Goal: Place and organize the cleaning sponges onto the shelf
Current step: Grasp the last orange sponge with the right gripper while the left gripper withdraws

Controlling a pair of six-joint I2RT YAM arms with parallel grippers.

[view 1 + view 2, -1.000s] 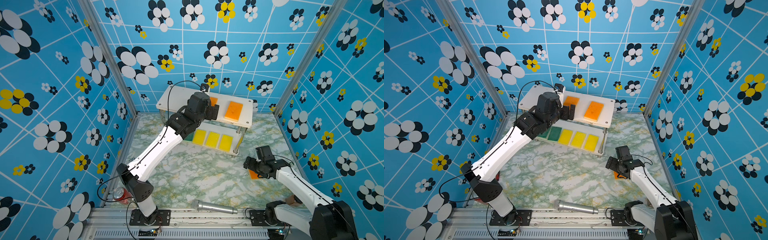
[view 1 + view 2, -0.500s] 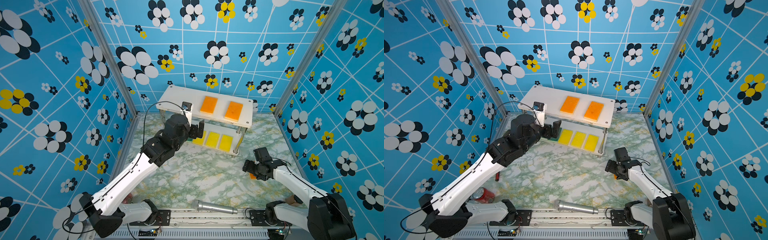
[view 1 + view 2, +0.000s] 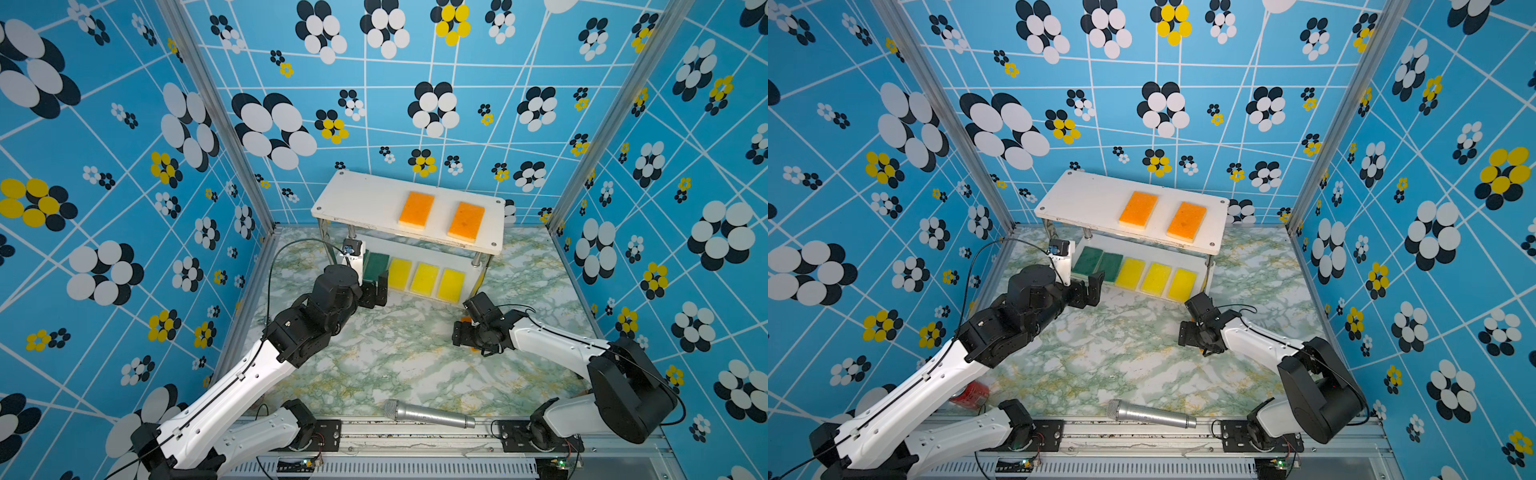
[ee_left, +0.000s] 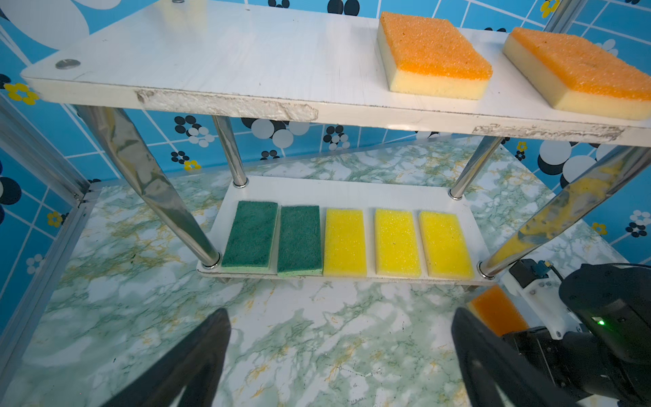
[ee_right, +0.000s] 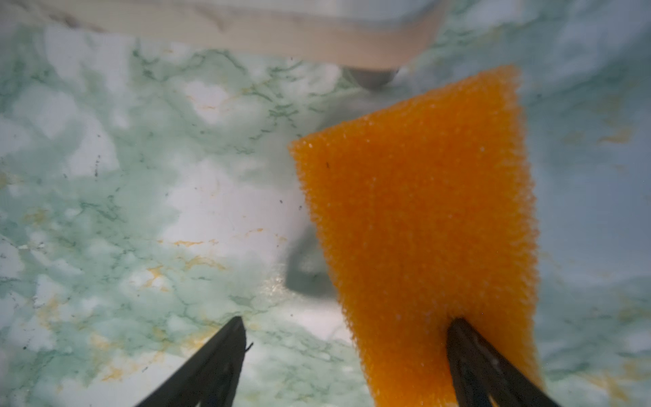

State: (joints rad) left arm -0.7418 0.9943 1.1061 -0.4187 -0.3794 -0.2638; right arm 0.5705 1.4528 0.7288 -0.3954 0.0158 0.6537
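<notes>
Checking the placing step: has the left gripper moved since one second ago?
Yes. The left gripper has drawn back from over the top of the shelf and now sits high in front of it.

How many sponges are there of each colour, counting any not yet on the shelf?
Orange sponges: 3
Green sponges: 2
Yellow sponges: 3
Total: 8
</notes>
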